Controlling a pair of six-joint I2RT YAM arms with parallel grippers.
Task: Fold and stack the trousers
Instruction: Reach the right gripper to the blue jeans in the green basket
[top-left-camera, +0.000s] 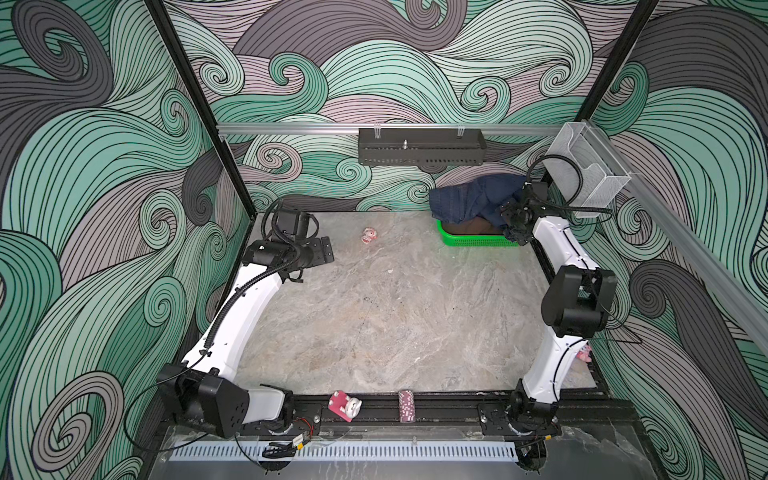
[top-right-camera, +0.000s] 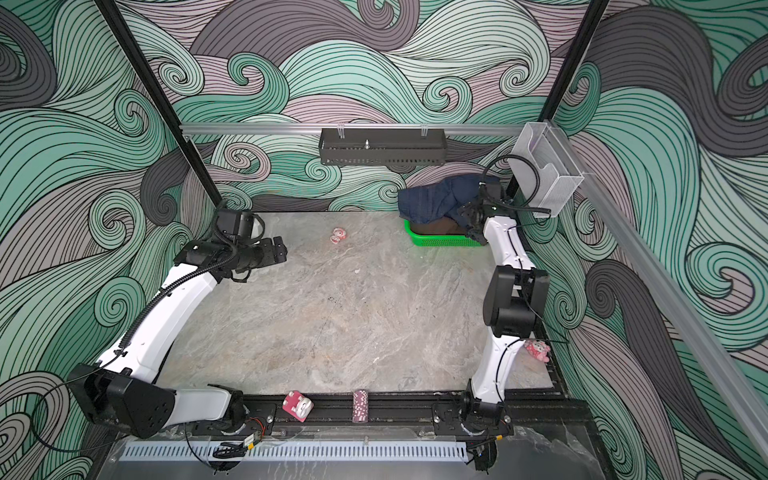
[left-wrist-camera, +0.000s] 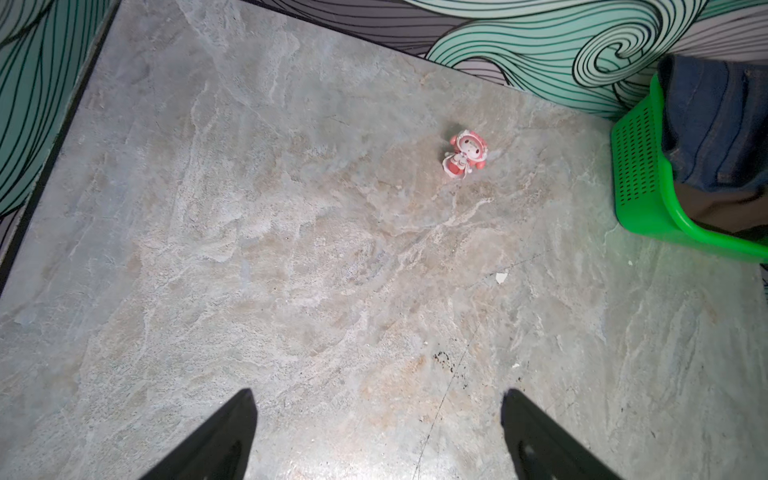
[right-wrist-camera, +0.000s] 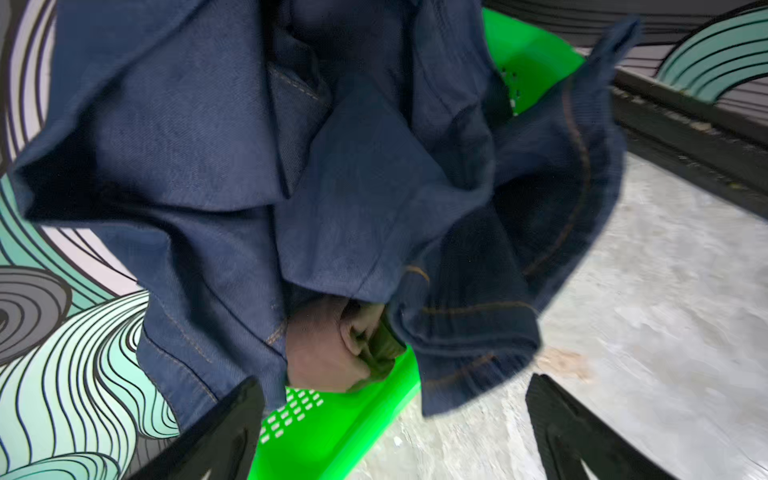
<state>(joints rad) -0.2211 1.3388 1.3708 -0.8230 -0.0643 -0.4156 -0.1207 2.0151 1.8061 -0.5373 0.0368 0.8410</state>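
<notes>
Spread wide and empty, the right gripper (right-wrist-camera: 395, 378) hovers just short of the trousers (right-wrist-camera: 353, 166), which lie crumpled over the green basket (right-wrist-camera: 332, 432), likely lining up a grasp. Well away from the basket, the left gripper (left-wrist-camera: 378, 390) hangs open above the surface (left-wrist-camera: 249, 208), holding nothing.

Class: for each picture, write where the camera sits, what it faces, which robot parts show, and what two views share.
Top view: high over the near edge, looking down on the table; left arm, right arm show.
Top view: same head, trousers heaped over green basket far right; both arms.
Left wrist: behind left gripper, facing table and pink figurine; open jaws show.
Right wrist: behind right gripper, facing trousers; open jaws show.
Shared: both wrist views catch the basket.
</notes>
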